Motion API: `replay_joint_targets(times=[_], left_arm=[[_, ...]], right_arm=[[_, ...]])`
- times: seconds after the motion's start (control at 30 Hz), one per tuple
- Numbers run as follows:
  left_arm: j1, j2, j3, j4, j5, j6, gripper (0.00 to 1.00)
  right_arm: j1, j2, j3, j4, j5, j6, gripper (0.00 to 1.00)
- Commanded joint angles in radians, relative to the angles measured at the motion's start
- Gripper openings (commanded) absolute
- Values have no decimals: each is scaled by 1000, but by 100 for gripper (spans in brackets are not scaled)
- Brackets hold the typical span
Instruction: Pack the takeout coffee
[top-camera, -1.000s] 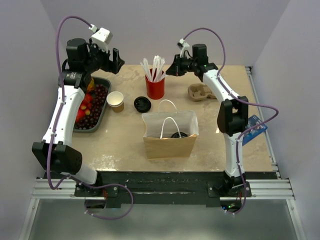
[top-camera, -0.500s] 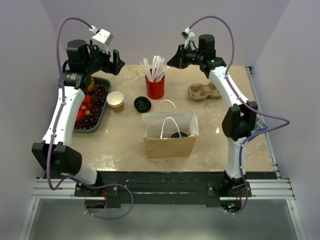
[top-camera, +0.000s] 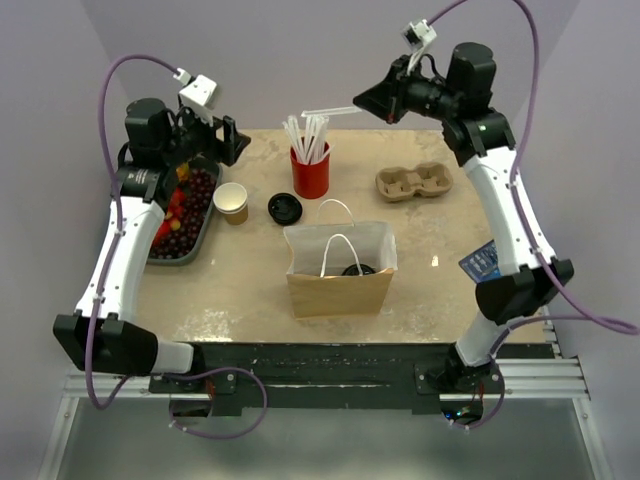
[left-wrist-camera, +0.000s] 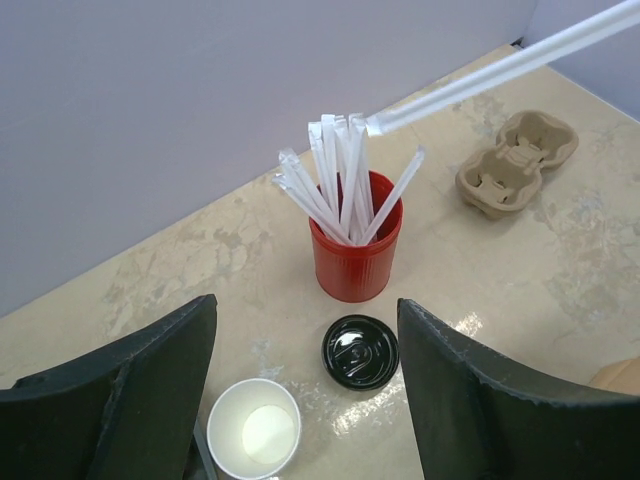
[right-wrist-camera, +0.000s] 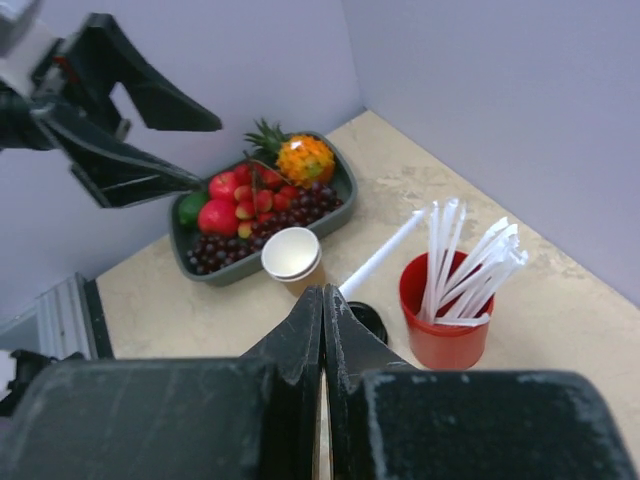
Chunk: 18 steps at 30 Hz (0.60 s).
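Top external view: the table and everything standing on it are where they were a second ago. What has changed is my right arm, which has swung up from low beside the red straw cup to high over the table's back edge. My left arm has hardly shifted. My left fingers are spread wide apart, holding nothing, near the far end of the fruit tray.

The brown paper bag stands open near the front middle of the table. The takeout coffee is inside it, and only its black lid shows, past the white handles. Behind the bag sit the loose black lid and the lidless paper cup, both untouched.

My right fingers are pressed together on one end of a white wrapped straw. It now hangs level in the air, clear above the others left in the cup. I judge that the coffee itself is packed and that this straw is meant to go into the bag with it next.
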Motion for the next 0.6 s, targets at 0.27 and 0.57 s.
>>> replay_joint_targets(times=[0.27, 0.57], left_arm=[[0, -232, -169, 98, 20, 28, 76], [0, -317, -197, 31, 4, 118, 76]], right_arm=[[-9, -390, -108, -398, -95, -162, 0], [-9, -617, -202, -544, -54, -280, 0]])
